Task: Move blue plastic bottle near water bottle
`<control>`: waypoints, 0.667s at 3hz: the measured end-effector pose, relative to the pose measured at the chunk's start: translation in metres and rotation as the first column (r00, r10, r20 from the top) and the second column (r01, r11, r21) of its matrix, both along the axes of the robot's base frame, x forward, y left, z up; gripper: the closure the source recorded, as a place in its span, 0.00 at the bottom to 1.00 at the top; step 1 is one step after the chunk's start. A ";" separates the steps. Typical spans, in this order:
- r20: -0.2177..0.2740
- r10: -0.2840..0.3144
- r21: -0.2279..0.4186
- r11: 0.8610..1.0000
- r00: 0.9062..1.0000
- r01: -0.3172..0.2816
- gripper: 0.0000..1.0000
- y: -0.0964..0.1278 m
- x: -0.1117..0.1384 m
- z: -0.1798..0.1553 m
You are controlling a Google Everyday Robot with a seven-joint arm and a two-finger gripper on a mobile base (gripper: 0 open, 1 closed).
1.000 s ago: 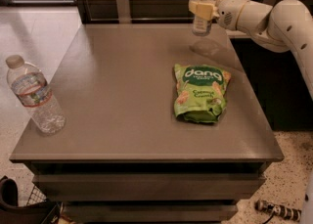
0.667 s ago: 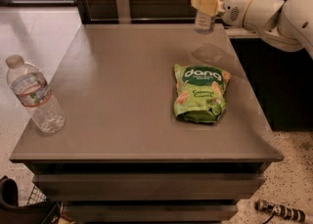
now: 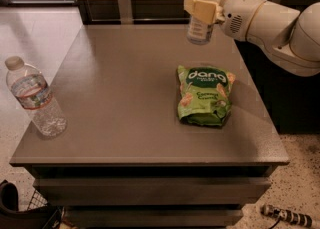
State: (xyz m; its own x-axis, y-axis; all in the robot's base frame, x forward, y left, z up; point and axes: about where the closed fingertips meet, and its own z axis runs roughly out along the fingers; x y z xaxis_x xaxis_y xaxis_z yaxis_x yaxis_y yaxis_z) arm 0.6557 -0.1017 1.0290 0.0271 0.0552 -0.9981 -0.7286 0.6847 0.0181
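Blue plastic bottle [image 3: 199, 33]: upright, held in the air above the far right part of the table [image 3: 125, 98], its base clear of the surface and its top running out of view. It hangs just beyond the green snack bag [image 3: 204, 95], which lies flat on the right half of the table.

Water bottle [image 3: 35, 98]: stands, leaning slightly, at the near left edge of the table, well apart from the held bottle, with almost the whole tabletop between them.

Progress, as judged: pick-up is done and the bottle is secured. The carry across to the left and the set-down beside the water bottle are not yet done, so the greater part of the task is left.

Gripper [image 3: 202, 9]: clamped round the middle of the blue plastic bottle, cream fingers [image 3: 196, 7] pressed against its body.

Arm: enters from the right edge, forearm roughly level, wrist reaching leftward over the far right corner.
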 end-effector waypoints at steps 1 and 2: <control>-0.014 0.090 0.018 0.996 0.996 -0.090 1.00 0.053 -0.051 -0.011; -0.012 0.185 0.022 0.982 0.983 -0.185 1.00 0.098 -0.088 -0.018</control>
